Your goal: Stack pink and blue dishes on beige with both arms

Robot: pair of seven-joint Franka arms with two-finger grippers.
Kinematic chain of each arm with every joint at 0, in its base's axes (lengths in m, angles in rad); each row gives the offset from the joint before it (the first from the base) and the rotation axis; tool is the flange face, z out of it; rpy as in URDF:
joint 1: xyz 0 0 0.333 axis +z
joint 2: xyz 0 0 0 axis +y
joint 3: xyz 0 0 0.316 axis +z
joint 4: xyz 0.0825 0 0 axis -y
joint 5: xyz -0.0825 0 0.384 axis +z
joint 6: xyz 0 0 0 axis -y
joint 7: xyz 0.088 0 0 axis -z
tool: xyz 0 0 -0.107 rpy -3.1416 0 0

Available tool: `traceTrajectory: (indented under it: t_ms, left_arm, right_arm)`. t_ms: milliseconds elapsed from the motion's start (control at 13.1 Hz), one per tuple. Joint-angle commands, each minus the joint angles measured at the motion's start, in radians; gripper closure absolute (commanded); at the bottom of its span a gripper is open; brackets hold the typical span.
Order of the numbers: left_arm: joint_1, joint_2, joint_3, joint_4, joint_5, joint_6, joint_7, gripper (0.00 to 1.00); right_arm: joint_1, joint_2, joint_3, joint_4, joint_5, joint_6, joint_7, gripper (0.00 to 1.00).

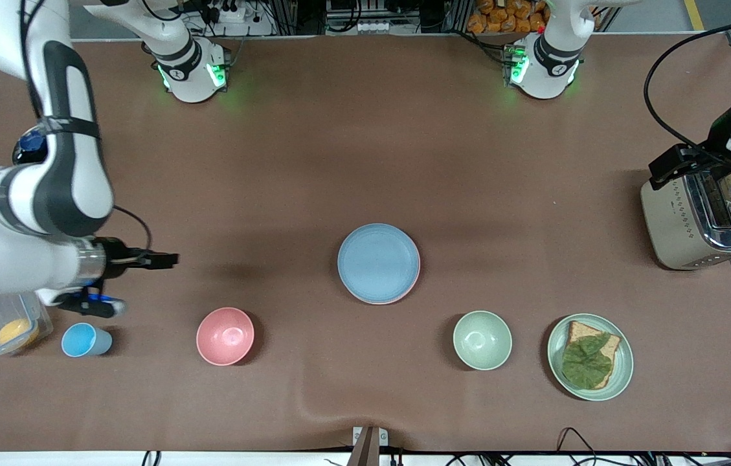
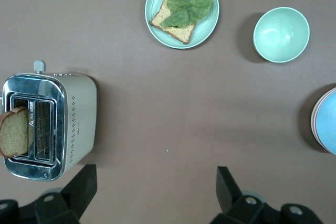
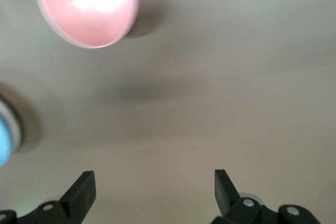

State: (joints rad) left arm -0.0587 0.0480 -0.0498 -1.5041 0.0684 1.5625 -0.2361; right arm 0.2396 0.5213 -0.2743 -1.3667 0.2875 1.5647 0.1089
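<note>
Stacked near the table's middle: blue plate on top, a thin pink plate rim showing beneath it along the edge nearest the front camera. Beige plate not discernible anywhere (presumably at the bottom of the pile, though hidden if so). By the look of it, stacking done or nearly so.

Right gripper raised over bare cloth toward the right arm's end of the table, fingers spread wide and empty, well apart from the stack. Pink bowl and blue cup lying near it, closer to the front camera. Left gripper up over bare table beside the toaster at the left arm's end, likewise spread and empty, with only a sliver of the stack at the edge of the left wrist view.

Risks from here, as a judgement: a fresh reach by either arm nudging the pile and sliding the top plate off centre; the right arm's low wrist sweeping the cup or bowl; the left arm's cabling catching the toaster or its slice of toast.
</note>
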Motion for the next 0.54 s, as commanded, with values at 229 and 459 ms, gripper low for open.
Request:
traceTrajectory:
  t_ms: [229, 459]
  left_arm:
    - [0.028, -0.017, -0.024, -0.005, -0.07, -0.007, 0.02, 0.0]
    - [0.023, -0.016, -0.03, 0.002, -0.061, -0.022, 0.02, 0.0]
  right_arm:
    - [-0.144, -0.26, 0.16, -0.112, -0.192, -0.005, 0.015, 0.0]
    - [-0.25, -0.406, 0.253, -0.195, -0.27, -0.006, 0.014, 0.0]
